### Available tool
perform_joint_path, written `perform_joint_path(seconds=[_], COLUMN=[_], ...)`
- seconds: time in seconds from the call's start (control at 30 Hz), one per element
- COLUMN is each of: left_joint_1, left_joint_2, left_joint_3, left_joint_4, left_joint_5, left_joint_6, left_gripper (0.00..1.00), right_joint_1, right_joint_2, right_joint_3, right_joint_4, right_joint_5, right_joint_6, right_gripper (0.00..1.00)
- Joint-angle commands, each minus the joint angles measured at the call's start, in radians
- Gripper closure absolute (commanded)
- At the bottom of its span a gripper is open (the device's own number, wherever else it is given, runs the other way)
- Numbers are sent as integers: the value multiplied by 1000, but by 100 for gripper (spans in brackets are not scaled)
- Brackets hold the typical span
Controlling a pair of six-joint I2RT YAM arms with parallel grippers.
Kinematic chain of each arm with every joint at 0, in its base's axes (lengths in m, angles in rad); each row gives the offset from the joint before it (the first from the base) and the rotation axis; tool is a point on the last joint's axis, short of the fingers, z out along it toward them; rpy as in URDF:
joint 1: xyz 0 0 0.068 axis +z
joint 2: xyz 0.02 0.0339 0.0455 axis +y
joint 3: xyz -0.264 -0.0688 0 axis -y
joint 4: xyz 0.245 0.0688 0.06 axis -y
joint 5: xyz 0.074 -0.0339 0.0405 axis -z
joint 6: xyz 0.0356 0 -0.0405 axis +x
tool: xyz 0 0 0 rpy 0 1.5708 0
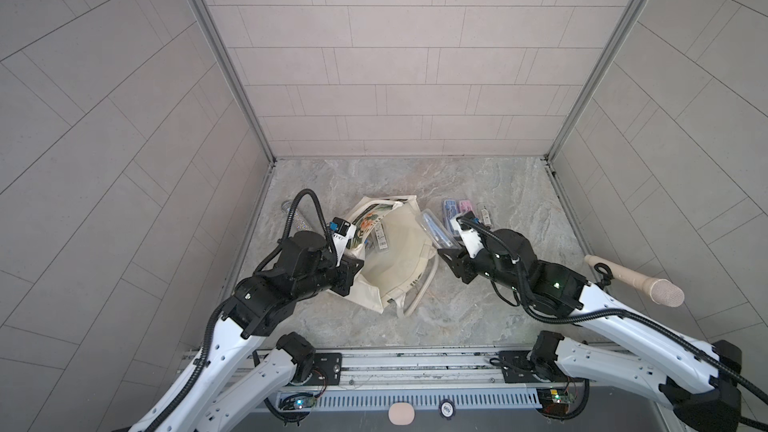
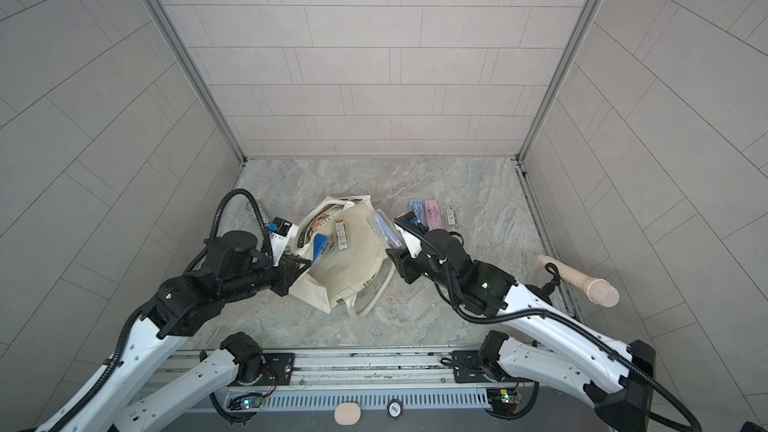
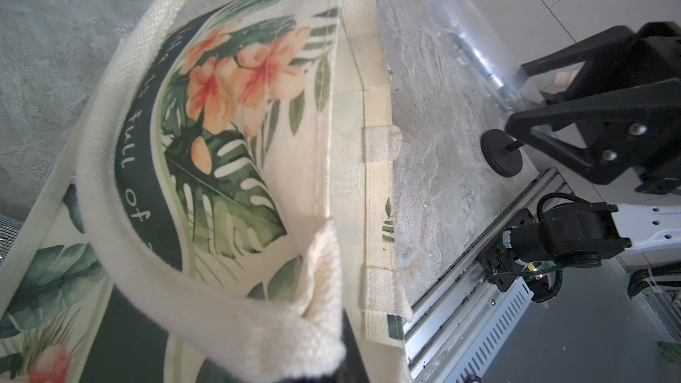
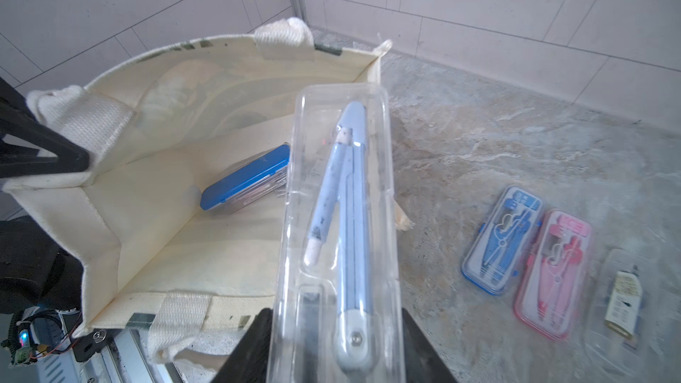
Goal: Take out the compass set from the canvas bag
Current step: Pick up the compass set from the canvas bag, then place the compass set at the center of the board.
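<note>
The cream canvas bag [image 1: 395, 276] [image 2: 345, 272] lies at the table's middle with its mouth held open, the leaf-and-flower print [image 3: 228, 123] on its far face. My left gripper [image 1: 351, 268] [image 3: 331, 362] is shut on the bag's rim at a handle. The compass set [image 1: 436, 228] [image 2: 384, 226] [image 4: 342, 215], a light-blue compass in a clear plastic case, is lifted above the bag's right rim. My right gripper [image 1: 451, 249] [image 4: 337, 348] is shut on the case's near end, one black finger on each side.
Inside the bag lie a blue case [image 4: 245, 178] and a yellow-labelled pack [image 2: 340, 234]. On the table to the right lie a blue case [image 4: 501, 239], a pink case [image 4: 552, 274] and a small clear pack [image 4: 622, 300]. A microphone [image 1: 636, 280] rests at the right wall, a glittery tube [image 1: 291, 211] at the left.
</note>
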Motion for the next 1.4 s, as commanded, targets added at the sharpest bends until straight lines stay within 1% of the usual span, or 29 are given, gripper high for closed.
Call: perform_joint_path(seconds=[0.0, 0.07, 0.13, 0.23, 0.3, 0.4, 0.47, 0.57, 0.63, 0.7, 0.8, 0.93, 1.0, 1.03, 1.1, 1.2, 1.3, 1.37], left_joint_1=[-2, -2, -2, -2, -2, -2, -1, -2, -2, -2, -2, -2, -2, -2, -2, -2, -2, -2], left_joint_2=[4, 3, 1, -5, -13, -23, -31, -39, -41, -43, -48, -51, -52, -53, -56, -59, -59, -59], left_joint_3=[-18, -17, -17, -16, -17, -20, -24, -29, -31, -31, -31, -35, -35, -37, -37, -38, -40, -40], left_joint_4=[21, 21, 21, 21, 22, 25, 24, 29, 29, 29, 31, 33, 33, 34, 33, 36, 38, 38], left_joint_5=[-17, -14, -9, -8, -8, -10, -15, -17, -18, -19, -19, -18, -17, -17, -17, -15, -14, -12], left_joint_6=[16, 16, 18, 19, 16, 12, 12, 11, 11, 11, 9, 8, 10, 10, 7, 8, 8, 7], left_gripper=[100, 100, 100, 100, 100, 100, 100, 100, 100, 100, 100, 100, 100, 100, 100, 100, 100, 100], right_joint_1=[-19, -55, -130, -260, -355, -475, -502, -503, -498, -487, -454, -397, -380, -373, -353, -318, -305, -304], right_joint_2=[-101, -129, -111, -46, 0, 114, 199, 340, 440, 518, 627, 783, 841, 857, 901, 945, 973, 996], right_joint_3=[13, 23, 51, 85, 88, 93, 104, 123, 126, 112, 119, 204, 224, 228, 254, 318, 346, 358], right_joint_4=[-123, -146, -173, -174, -140, -91, -57, 17, 103, 211, 333, 351, 365, 366, 345, 278, 241, 239], right_joint_5=[123, 157, 136, 50, -20, -145, -200, -283, -343, -360, -337, -280, -225, -187, -70, 40, 107, 106], right_joint_6=[14, 18, 30, 68, 89, 116, 133, 175, 224, 289, 350, 374, 409, 426, 476, 493, 529, 540], right_gripper=[65, 66, 66, 66, 65, 65, 65, 63, 63, 63, 63, 61, 59, 57, 57, 56, 56, 56])
